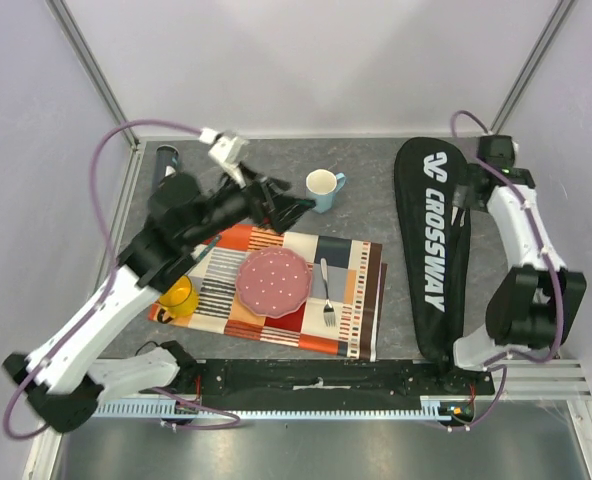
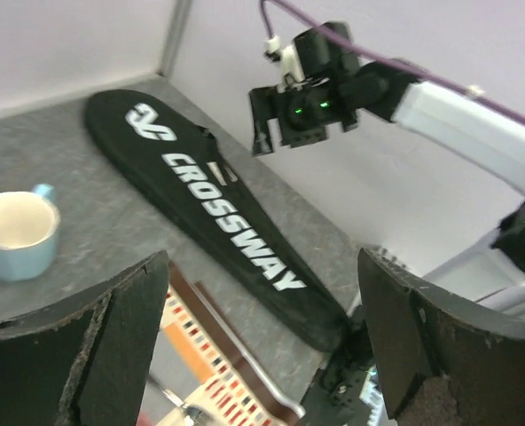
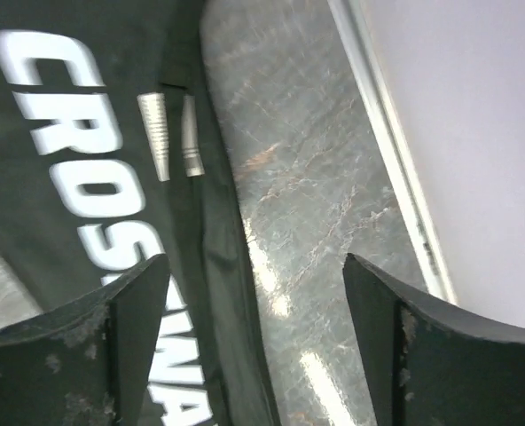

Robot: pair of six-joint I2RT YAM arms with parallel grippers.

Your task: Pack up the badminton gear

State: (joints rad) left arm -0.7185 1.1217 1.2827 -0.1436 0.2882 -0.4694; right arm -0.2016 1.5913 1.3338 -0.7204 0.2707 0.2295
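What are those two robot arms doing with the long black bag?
Two robot arms are packing badminton gear. The right claw hangs open over the edge of the black racket bag, by its zip pulls, gripping nothing. The left claw is open too, up in the air near the blue cup, empty. A dark tube lies in the far left corner, outside the bag.

We record the long black fabric racket bag (image 1: pixel 434 250) as carrying white "CROSSWAY" lettering and a white logo. The round pink plate (image 1: pixel 274 281) has small white dots. The rectangular cloth placemat (image 1: pixel 361 290) is a patchwork of orange, red, cream and black-striped blocks. The ceramic cup (image 1: pixel 323 188) is light blue outside and cream inside. The ceramic mug (image 1: pixel 179 297) is yellow. The tabletop (image 1: pixel 376 195) is mottled grey. The left arm (image 1: pixel 86 325) and right arm (image 1: pixel 516 225) are white with black joints.
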